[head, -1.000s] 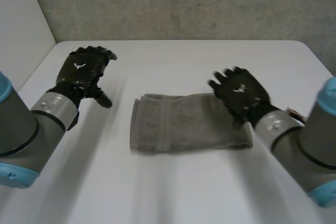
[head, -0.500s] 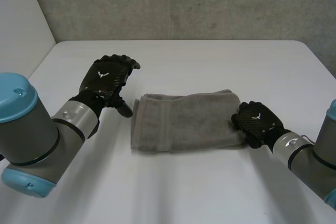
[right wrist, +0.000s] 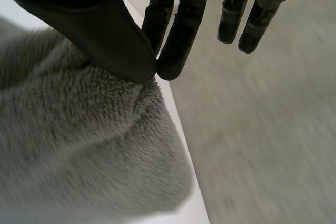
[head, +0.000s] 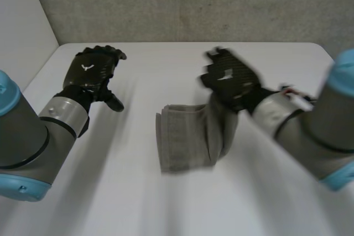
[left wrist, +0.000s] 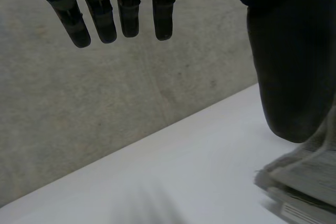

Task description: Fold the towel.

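The grey towel (head: 185, 136) lies folded on the white table (head: 166, 59), its right end lifted off the surface. My right hand (head: 229, 78) hangs above the towel's middle, shut on that raised end. In the right wrist view the thumb (right wrist: 89, 19) and fingers pinch the fluffy towel (right wrist: 79, 150) at its edge. My left hand (head: 91, 73) hovers over the table to the left of the towel, open and holding nothing. In the left wrist view its fingers (left wrist: 121, 14) are straight, and the towel's layered end (left wrist: 310, 177) lies below the thumb.
A grey wall (head: 182, 4) runs behind the table's far edge, and a white panel (head: 22, 26) stands at the left. Bare table surface surrounds the towel on all sides.
My right hand has closed on the towel's right end, raised it and swung it leftward over the towel. My left hand has barely moved, still to the left of the towel.
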Controlling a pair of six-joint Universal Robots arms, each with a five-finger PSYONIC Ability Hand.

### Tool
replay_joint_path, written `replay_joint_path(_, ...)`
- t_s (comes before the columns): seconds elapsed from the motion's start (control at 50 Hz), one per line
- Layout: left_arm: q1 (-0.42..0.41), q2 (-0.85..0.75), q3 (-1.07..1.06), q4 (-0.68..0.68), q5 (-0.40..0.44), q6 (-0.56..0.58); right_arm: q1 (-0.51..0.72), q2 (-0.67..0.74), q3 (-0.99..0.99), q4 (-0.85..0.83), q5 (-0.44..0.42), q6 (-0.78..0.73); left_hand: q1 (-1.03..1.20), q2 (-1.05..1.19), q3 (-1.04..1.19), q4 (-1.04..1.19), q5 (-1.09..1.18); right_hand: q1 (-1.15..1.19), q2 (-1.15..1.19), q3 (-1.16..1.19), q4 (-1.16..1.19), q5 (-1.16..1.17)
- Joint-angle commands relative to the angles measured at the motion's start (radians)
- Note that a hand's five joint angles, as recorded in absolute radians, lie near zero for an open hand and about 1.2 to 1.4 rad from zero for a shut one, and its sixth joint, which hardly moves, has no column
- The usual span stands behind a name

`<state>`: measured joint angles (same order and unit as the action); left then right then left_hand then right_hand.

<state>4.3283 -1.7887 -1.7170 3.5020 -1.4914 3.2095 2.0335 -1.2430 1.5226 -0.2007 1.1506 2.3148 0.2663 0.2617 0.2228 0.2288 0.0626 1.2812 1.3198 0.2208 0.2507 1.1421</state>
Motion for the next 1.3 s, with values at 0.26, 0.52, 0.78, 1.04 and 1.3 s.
replay_joint_path(0.26, 0.034, 0.026, -0.003, 0.000, -0.029, -0.066, 0.208, 0.203, -0.035, -0.014, 0.058, 0.019, -0.062, -0.057, -0.048, -0.054, -0.032, -1.107, -1.145, -0.046, -0.076, -1.142)
replay_joint_path(0.52, -0.025, -0.010, 0.092, 0.026, -0.035, -0.095, -0.025, -0.044, 0.099, -0.023, 0.075, 0.491, -0.056, -0.051, -0.048, -0.054, -0.027, -1.107, -1.145, -0.046, -0.076, -1.142)
replay_joint_path(0.78, -0.042, -0.038, 0.077, 0.028, -0.053, -0.103, 0.004, 0.062, 0.054, -0.023, 0.083, 0.517, -0.053, -0.048, -0.048, -0.054, -0.024, -1.107, -1.145, -0.046, -0.076, -1.142)
replay_joint_path(1.04, -0.038, -0.035, 0.054, 0.029, -0.052, -0.103, 0.125, 0.238, -0.110, -0.012, 0.150, 0.646, -0.053, -0.048, -0.048, -0.054, -0.024, -0.876, -0.915, -0.046, -0.076, -0.912)
replay_joint_path(1.3, -0.042, -0.037, 0.037, 0.037, -0.050, -0.103, 0.145, 0.387, -0.214, -0.011, 0.184, 0.637, -0.053, -0.048, -0.048, -0.054, -0.024, -0.237, -0.276, -0.046, -0.076, -0.273)
